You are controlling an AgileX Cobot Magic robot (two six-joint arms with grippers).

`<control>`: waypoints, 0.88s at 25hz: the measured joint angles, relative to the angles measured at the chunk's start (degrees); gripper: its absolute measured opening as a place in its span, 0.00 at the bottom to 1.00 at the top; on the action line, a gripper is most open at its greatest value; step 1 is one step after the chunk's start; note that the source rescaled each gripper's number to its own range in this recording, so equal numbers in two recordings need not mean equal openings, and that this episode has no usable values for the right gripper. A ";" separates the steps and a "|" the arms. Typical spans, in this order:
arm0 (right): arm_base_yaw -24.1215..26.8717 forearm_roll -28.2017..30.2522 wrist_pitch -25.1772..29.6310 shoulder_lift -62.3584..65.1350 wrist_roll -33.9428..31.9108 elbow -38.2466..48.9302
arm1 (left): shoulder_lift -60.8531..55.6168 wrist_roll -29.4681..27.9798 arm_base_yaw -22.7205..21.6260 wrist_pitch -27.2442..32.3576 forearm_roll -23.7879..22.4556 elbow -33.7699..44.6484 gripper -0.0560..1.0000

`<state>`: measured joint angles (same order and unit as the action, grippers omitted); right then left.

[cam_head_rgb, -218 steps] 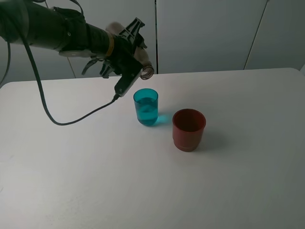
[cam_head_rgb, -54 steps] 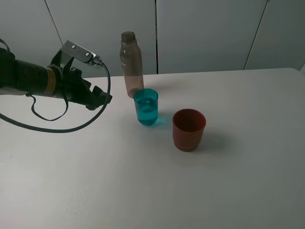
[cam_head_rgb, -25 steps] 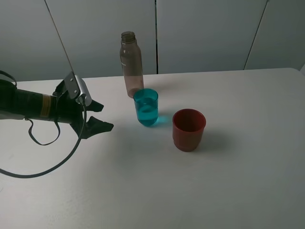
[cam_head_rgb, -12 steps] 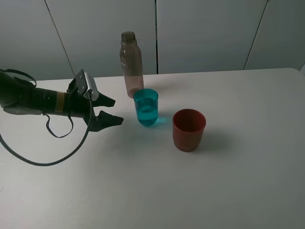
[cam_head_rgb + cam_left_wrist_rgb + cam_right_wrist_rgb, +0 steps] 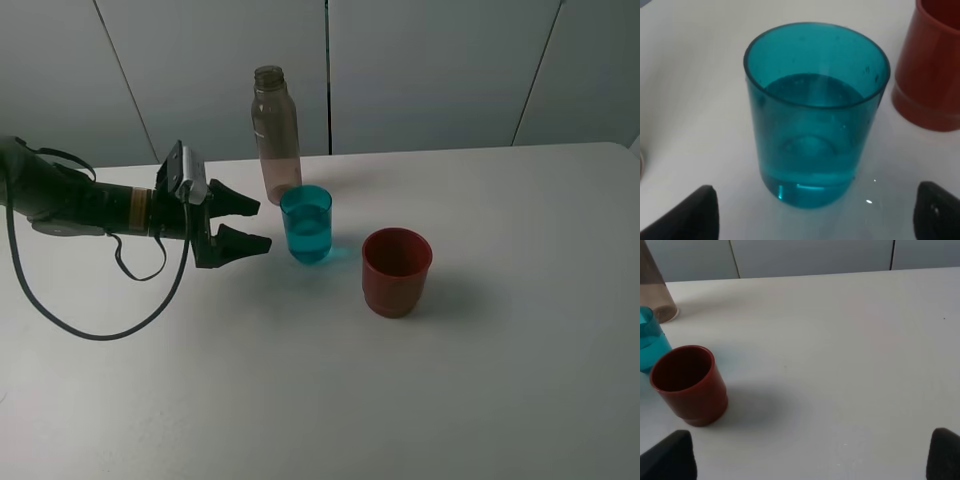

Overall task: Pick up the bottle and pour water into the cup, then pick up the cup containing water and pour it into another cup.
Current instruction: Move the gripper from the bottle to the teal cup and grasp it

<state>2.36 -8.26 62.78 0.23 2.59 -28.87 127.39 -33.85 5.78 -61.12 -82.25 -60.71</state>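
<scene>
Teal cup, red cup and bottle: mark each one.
teal cup (image 5: 815, 145), left wrist view, side wall.
red cup (image 5: 396, 278), exterior high view, front wall.
bottle (image 5: 278, 140), exterior high view, mid body.

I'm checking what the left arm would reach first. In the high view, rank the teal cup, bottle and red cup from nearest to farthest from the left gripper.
From the left gripper:
1. teal cup, just ahead of its open jaws.
2. bottle, standing farther back, behind the teal cup.
3. red cup, past the teal cup, to the right.

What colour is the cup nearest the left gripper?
The cup is translucent teal-blue; clearest in the left wrist view.
</scene>
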 joint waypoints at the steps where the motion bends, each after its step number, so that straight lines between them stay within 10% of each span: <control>1: 0.00 0.00 0.00 0.00 0.00 0.00 | 0.20 0.00 0.00 -0.27 -0.25 -0.24 1.00; 22: 0.00 0.00 0.00 0.00 0.00 0.00 | 5.10 -0.11 1.94 -4.05 -2.09 -6.36 1.00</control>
<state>2.36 -8.26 62.78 0.23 2.59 -28.87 132.49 -33.96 7.71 -65.17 -84.33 -67.07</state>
